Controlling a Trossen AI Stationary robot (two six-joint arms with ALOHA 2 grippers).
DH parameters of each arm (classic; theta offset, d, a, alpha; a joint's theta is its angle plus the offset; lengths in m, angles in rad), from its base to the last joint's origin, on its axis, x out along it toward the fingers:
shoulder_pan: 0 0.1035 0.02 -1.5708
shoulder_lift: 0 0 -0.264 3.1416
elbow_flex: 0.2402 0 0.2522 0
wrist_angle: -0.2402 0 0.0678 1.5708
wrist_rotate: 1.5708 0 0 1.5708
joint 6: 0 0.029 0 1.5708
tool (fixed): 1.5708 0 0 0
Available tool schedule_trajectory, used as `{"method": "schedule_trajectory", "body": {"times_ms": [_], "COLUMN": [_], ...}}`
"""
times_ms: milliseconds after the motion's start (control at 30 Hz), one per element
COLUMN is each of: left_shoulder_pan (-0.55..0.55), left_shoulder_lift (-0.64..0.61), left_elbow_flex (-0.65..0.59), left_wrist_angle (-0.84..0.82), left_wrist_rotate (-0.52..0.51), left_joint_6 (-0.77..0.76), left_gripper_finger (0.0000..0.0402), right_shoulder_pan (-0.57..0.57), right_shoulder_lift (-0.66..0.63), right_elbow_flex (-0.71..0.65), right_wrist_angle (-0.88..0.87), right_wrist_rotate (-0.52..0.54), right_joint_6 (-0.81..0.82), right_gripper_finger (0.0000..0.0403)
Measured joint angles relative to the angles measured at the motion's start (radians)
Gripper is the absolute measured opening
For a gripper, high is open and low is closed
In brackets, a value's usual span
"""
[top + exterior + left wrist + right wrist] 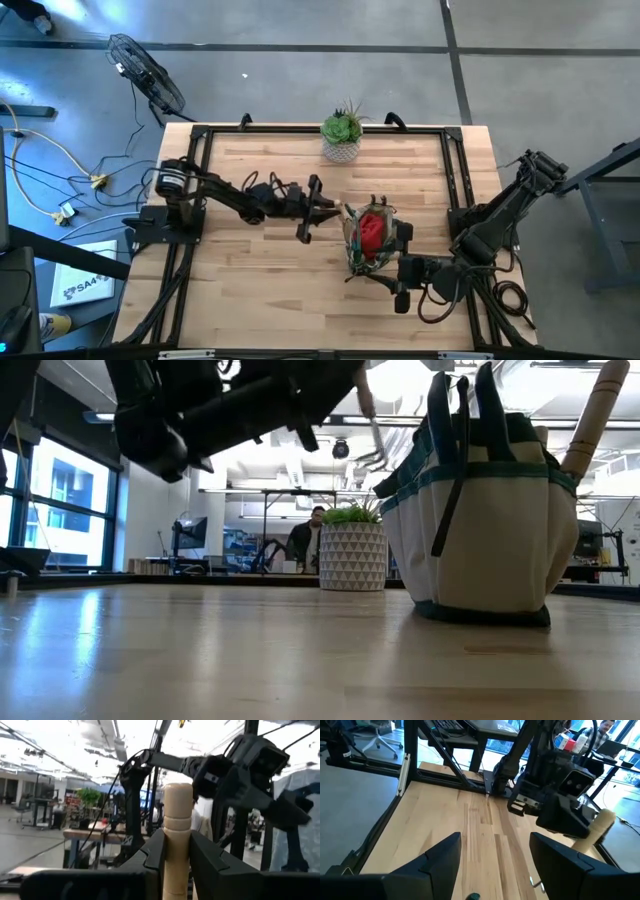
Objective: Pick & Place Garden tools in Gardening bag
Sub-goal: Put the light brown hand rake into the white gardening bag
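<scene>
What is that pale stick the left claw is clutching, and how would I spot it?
Start at the wooden table and find the tan gardening bag right of its middle. Just left of the bag, the left gripper hangs above the tabletop, shut on a wooden-handled tool. Its pale, ridged, round handle stands out against the dark fingers clamping it.

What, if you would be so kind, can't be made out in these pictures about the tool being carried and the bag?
- Metal end of the wooden-handled tool: high view too small; left wrist view, the left gripper hides it; but low view shows its bent prongs.
- Contents of the gardening bag: low view, its wall hides them; high view shows only something red.
- Right gripper: open; bag rim cut off there.
</scene>
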Motion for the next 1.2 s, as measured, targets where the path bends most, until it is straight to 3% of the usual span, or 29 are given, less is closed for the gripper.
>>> {"method": "schedule_trajectory", "body": {"times_ms": [467,1200], "left_shoulder_pan": [-0.015,0.043], "left_shoulder_lift": [0.123,0.136], "left_elbow_flex": [0.106,0.106], "left_wrist_angle": [-0.042,-0.078], "left_wrist_rotate": [-0.016,-0.032], "left_joint_6": [-0.041,-0.04], "left_gripper_finger": [0.0053,0.0053], "right_shoulder_pan": [0.0,0.0], "right_shoulder_lift": [0.0,0.0], "right_elbow_flex": [0.0,0.0], "right_wrist_angle": [0.023,0.023], "right_wrist_rotate": [0.0,-0.003], "right_joint_6": [0.003,0.003], "right_gripper_finger": [0.0229,0.0229]}}
